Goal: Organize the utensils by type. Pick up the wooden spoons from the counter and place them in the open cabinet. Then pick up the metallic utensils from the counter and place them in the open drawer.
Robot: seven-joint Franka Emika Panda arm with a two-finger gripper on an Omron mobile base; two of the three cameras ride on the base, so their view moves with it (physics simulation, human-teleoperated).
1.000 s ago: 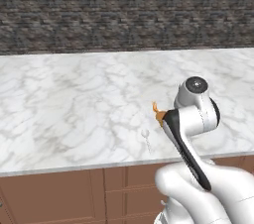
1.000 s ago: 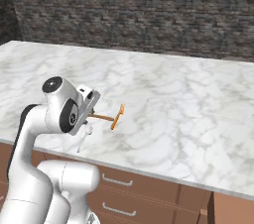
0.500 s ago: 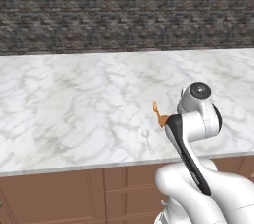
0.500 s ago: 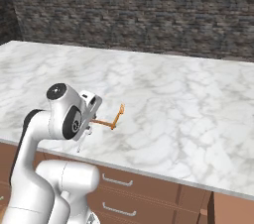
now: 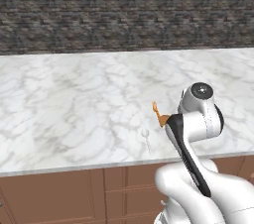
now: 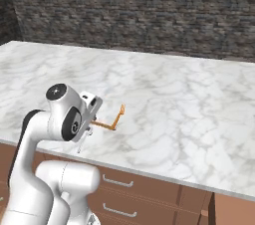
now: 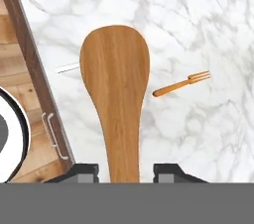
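- Your gripper was clamped on the large wooden spoon; its handle ran straight out between the fingertips, bowl foremost.
- It hung above the counter; the fork lay beyond.

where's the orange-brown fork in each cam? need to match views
Left base view: fork right of centre on the counter, just left of the arm.
Right base view: fork left of centre, just right of the hand.
Hand view: fork right of centre, beside the large wooden spoon.
Shared landmark: the small silvery spoon lying near the counter's front edge.
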